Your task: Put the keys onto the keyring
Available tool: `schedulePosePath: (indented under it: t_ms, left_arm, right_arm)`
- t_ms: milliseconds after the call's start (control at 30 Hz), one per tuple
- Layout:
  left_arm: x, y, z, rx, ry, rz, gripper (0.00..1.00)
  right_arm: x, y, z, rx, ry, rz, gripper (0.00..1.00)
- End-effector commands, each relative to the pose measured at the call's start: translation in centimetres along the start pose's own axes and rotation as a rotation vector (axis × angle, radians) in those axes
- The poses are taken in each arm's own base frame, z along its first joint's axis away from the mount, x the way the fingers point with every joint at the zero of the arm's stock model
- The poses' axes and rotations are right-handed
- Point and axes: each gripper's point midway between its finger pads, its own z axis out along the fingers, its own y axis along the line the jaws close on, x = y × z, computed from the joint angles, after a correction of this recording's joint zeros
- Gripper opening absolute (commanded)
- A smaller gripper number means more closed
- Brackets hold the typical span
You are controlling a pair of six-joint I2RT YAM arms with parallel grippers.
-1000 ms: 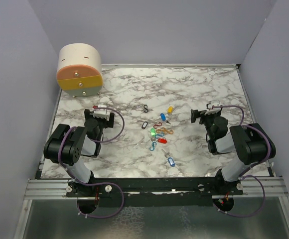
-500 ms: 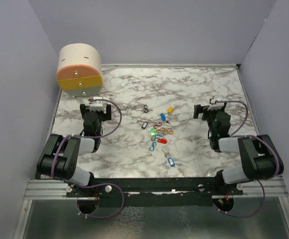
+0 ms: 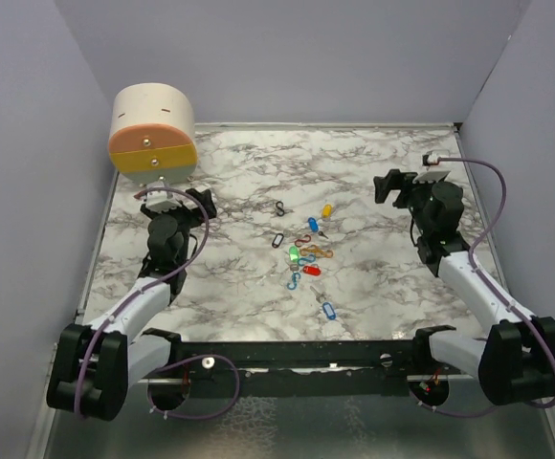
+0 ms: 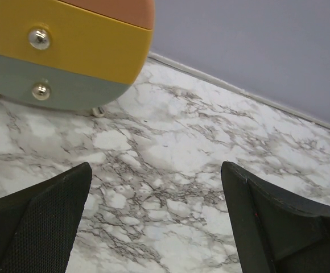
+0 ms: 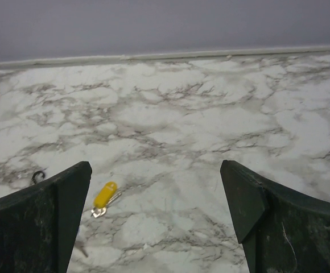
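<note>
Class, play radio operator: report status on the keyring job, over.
Left tool open, empty, facing drawer unit. Right tool open, empty, yellow key ahead. Keys loose on table, none gripped. Loop clips mixed among them.

Small bright-tagged keys (image 3: 308, 256) strewn mid-table

R tool (image 5: 155, 168) gapes wide over marble table (image 5: 210, 125), w/ yellow key (image 5: 104, 196) nr one finger.
</note>
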Motion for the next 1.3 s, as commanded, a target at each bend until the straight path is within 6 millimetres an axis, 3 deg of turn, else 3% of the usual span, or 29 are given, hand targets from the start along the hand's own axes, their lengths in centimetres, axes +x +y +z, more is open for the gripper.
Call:
schedulePosePath:
  t_ms: [0, 100, 267, 433, 700, 1000, 1267]
  left_arm:
    - [1.2, -3.4, -0.6, 0.139, 0.167, -0.111, 0.99]
    - [1.3, -5.9, -0.5, 0.242, 0.233, -0.122, 0.99]
    - [2.0, -9.9, -0.4, 0.43, 0.337, -0.173, 0.99]
    - [2.9, -12.2, -1.5, 0.584, 0.392, -0.201, 0.99]
    - [3.9, -12.7, -1.5, 0.604, 0.455, -0.182, 0.99]
    - [3.6, -11.2, -1.1, 0.489, 0.442, -0.148, 0.99]
    - [1.9, -10.8, -2.3, 0.467, 0.375, -0.169, 0.99]
  right_arm:
    - [1.8, 4.1, -2.0, -0.196, 0.119, 0.116, 1.0]
    - [1.3, 6.4, -2.8, -0.319, 0.111, 0.157, 1.0]
    - [2.7, 8.8, -3.5, -0.448, 0.21, 0.238, 1.0]
    - [3.9, 8.9, -4.0, -0.446, 0.223, 0.301, 1.0]
    - [3.8, 9.5, -4.7, -0.485, 0.249, 0.297, 1.0]
    - [2.8, 8.3, -5.2, -0.41, 0.202, 0.259, 1.0]
    - [2.8, 8.0, -5.2, -0.397, 0.19, 0.258, 1.0]
